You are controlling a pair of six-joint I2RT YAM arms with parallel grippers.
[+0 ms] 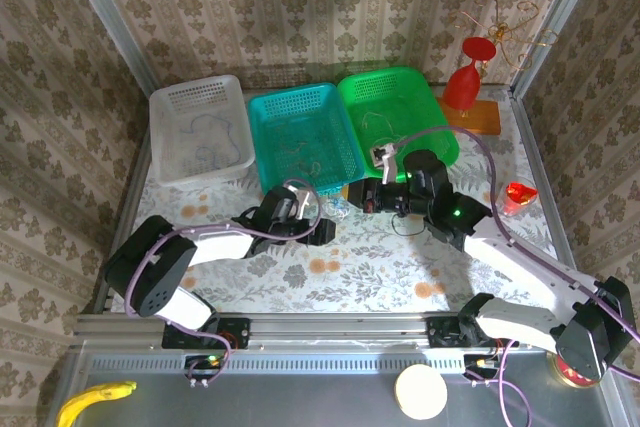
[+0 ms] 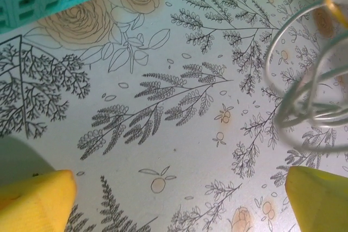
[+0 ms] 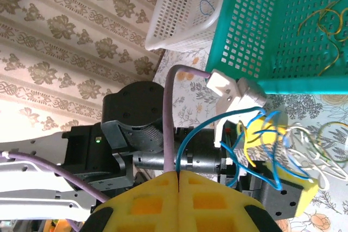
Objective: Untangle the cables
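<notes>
"How many baskets do you count?"
"Three: white basket (image 1: 175,122), teal basket (image 1: 290,112), green basket (image 1: 400,97). The cables (image 1: 335,209) hang tangled from my right gripper, between my two claws."
"And the claws?"
"Left gripper (image 2: 179,194) spread wide, its wrist view catching pale loops close up. Right gripper (image 3: 178,188) pressed together."

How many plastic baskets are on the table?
3. The white basket sits far left, the teal basket in the middle, the green basket right of it. None appears hidden.
</notes>
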